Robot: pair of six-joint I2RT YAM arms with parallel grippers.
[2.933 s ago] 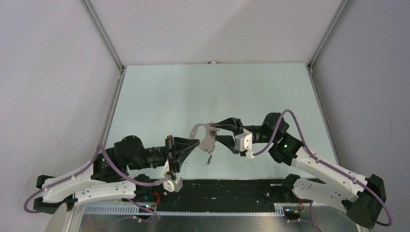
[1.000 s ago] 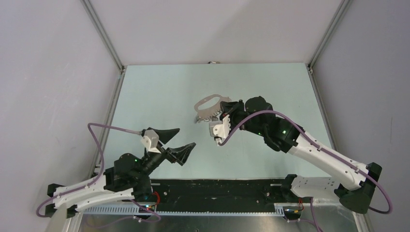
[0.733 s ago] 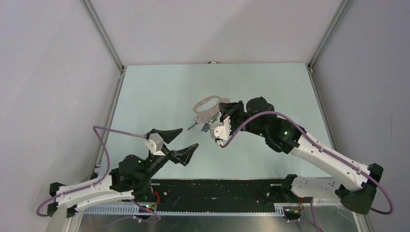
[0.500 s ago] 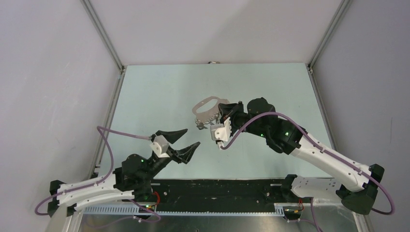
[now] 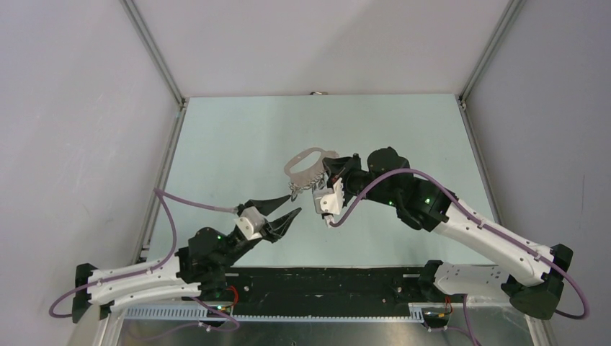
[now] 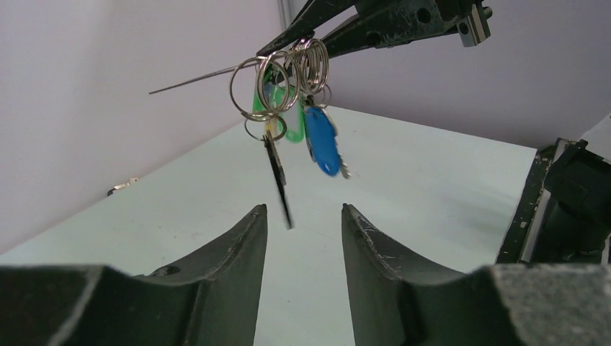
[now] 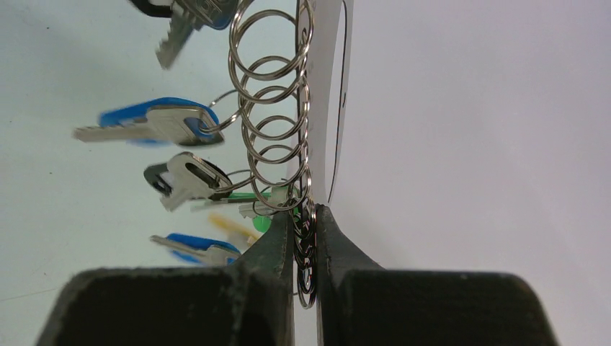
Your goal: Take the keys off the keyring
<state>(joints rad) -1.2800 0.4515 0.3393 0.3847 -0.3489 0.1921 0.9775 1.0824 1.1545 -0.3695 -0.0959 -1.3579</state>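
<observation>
Above mid-table, the keyring [image 5: 297, 168] hangs in the air, pinched at its right end by the right gripper [image 5: 333, 171], whose jaws are clenched tight on it. Seen from that wrist, the loop shows edge-on, with a row of split rings [image 7: 270, 108] strung along it. Beneath the keyring dangle the keys [image 5: 302, 187], blue and green heads among them, all clear of the table [image 5: 238, 130]. Just below the keyring, to its near left, sits the left gripper [image 5: 292, 205], jaws parted and gripping nothing. From its own camera a dark key [image 6: 277, 176] hangs down with its tip in the gap between the two fingers [image 6: 230, 252], closer to the left one, though I cannot tell whether it touches. Beyond the keyring, open surface runs to the back wall [image 5: 317, 43], and to either side there is wide room up to the side walls. Nearer than the keyring, a strip of table lies before the black rail [image 5: 339, 277] at the near edge.
</observation>
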